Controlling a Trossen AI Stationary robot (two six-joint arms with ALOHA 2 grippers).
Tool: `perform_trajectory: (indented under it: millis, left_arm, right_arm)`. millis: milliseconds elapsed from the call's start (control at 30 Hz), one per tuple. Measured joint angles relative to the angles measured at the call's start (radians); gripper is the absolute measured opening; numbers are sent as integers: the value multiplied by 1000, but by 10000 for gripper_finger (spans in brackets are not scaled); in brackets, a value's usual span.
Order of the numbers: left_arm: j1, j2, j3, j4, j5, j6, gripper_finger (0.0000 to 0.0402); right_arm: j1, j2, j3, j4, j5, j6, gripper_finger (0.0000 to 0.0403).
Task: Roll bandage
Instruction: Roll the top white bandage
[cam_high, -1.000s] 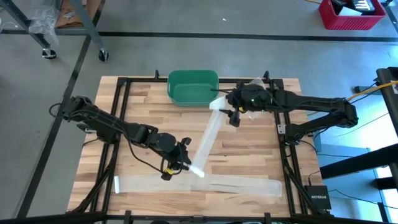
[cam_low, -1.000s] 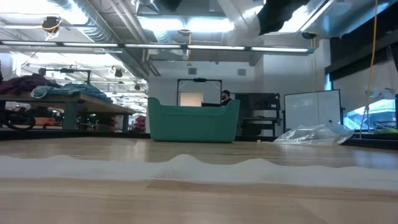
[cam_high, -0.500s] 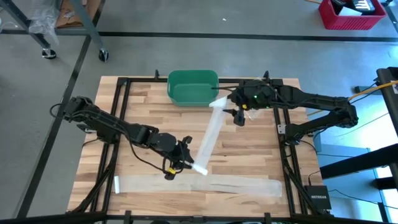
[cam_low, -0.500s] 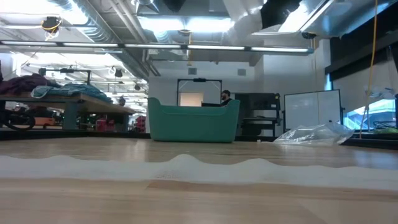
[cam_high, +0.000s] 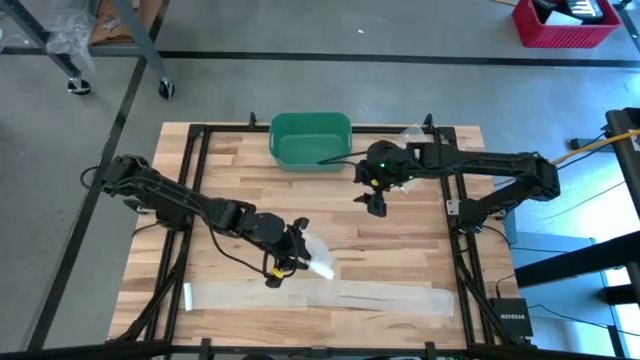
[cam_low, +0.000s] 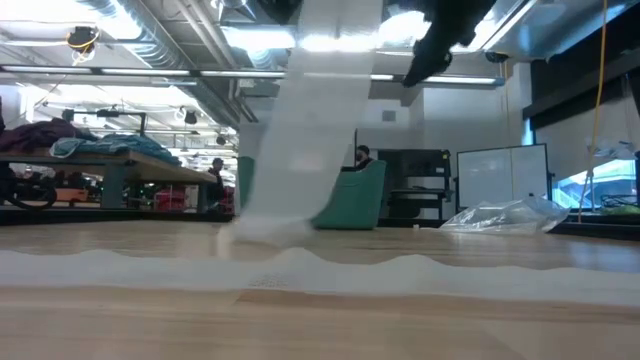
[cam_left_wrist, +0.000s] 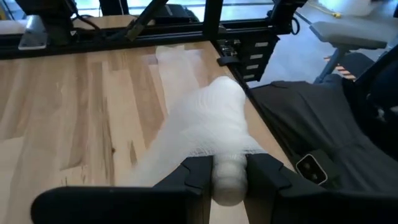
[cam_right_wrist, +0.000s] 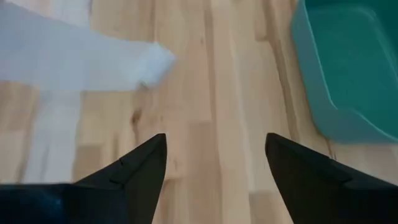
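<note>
Low: bandage (cam_low: 312, 110) airborne.

Wooden slat table (cam_high: 400, 250) with a black frame along its edges. A green bin (cam_high: 310, 140) sits at the far edge, crumpled clear plastic (cam_high: 412, 133) just beside it. A white bandage strip (cam_high: 320, 296) lies flat along the near edge.

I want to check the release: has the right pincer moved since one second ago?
Yes. In the high view the right pincer has gone from beside the green bin toward the table's middle, open, away from the bandage.
</note>
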Motion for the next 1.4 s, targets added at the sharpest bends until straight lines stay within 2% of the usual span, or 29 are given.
perform_trajectory:
  millis: [133,267,333,467,600,733,933,1133,1333,1400]
  left_arm:
    - [5,0,8,65,0,-36,54]
    - [9,-24,62,78,-26,-54,54]
    - [10,-44,89,83,-80,-28,54]
    - [17,-80,126,85,-234,36,54]
    - [23,-105,146,86,-356,108,54]
    - [35,-111,148,90,-392,134,54]
    - [36,-111,148,84,-393,146,54]
    - [26,-111,148,81,-393,157,54]
    - [26,-110,148,77,-393,157,54]
    - [26,-110,148,76,-393,157,54]
  right_arm:
    - [4,-32,102,-134,-9,17,276]
    - [58,-122,90,-80,-20,7,276]
    - [96,-176,31,7,-4,-7,276]
    - [169,-276,-150,292,29,-30,276]
    - [225,-318,-333,589,66,-40,276]
    - [230,-302,-441,782,73,-40,276]
    - [229,-239,-455,922,137,-87,276]
    - [230,-155,-455,996,44,-92,276]
    - [230,-78,-455,1096,34,-93,276]
    - [230,-61,-455,1117,1,-89,276]
